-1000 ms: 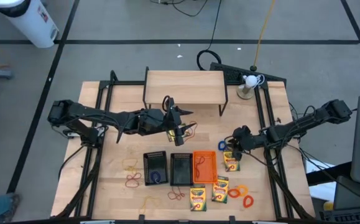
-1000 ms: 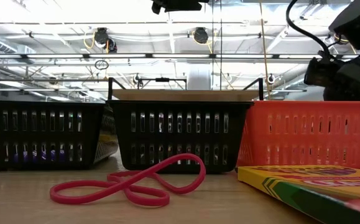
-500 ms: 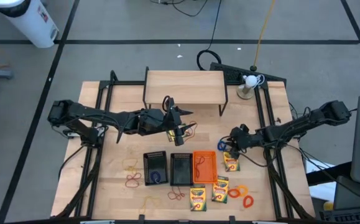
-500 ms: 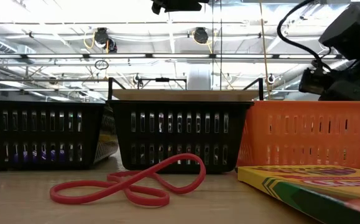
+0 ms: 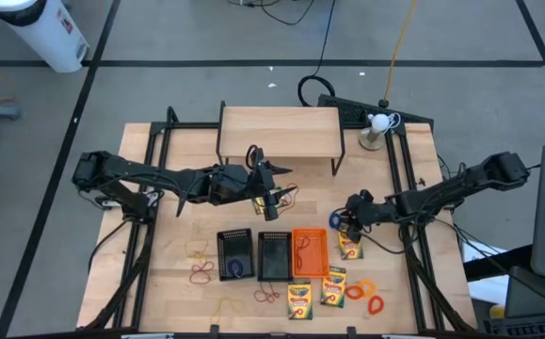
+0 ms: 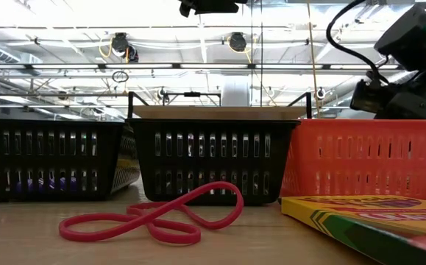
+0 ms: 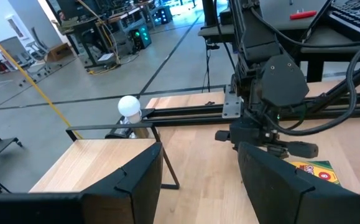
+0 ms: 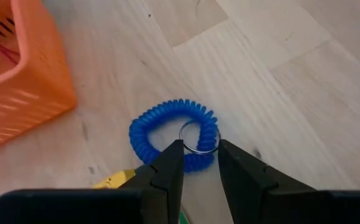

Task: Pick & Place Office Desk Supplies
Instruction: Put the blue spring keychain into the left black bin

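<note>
The right gripper [image 8: 199, 163] is hanging over the blue coil band [image 8: 170, 132] (beside the orange tray [image 8: 18, 81]), its 2 fingers a little apart, gripping nothing; the left gripper [image 5: 270, 196] is waiting open

Orange tray [image 8: 12, 74] cut off by the right wrist picture's edge. Crayon box [image 6: 374, 221] cut off at the low picture's right edge. Crayon box [image 5: 350, 245] half hidden under the right gripper [image 5: 349, 218]. Yellow bands [image 5: 199, 251] too thin to count.

Left gripper [image 5: 270, 200]: centre of frame, arm stretched in from the left, 2 fingers apart.
Right gripper [image 5: 341, 222]: right of centre, low, fingers [image 8: 167, 167] narrowly parted.
</note>
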Tool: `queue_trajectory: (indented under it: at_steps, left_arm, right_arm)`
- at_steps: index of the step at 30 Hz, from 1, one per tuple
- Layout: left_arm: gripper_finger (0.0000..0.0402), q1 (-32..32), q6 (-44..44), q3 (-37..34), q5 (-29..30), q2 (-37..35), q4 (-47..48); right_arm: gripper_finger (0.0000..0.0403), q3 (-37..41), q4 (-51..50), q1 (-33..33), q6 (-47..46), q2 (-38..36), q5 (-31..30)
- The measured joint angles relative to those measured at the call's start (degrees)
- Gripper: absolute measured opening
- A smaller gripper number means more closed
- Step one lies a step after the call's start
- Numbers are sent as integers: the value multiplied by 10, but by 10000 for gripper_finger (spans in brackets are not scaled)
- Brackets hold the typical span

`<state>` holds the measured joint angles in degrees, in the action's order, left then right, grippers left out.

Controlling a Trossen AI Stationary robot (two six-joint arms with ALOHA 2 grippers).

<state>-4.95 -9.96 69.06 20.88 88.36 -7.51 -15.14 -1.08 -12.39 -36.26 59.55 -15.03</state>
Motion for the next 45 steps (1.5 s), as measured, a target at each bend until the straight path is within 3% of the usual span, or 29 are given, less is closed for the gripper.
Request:
queue_trajectory:
  at_steps: [14, 20, 26, 34, 45]
  left_arm:
    - [212, 0, 1, 0, 0, 0, 0]
    - [212, 0, 1, 0, 0, 0, 0]
    - [212, 0, 1, 0, 0, 0, 0]
    - [212, 0, 2, 0, 0, 0, 0]
    - [212, 0, 11, 0, 0, 0, -1]
  right_arm:
    - [84, 0, 68, 30, 27, 59, 2]
    - [14, 0, 72, 30, 35, 69, 0]
    - [3, 0, 71, 30, 49, 54, -14]
    - [1, 1, 131, 22, 90, -20, 2]
    - [1, 1, 149, 16, 145, -201, 34]
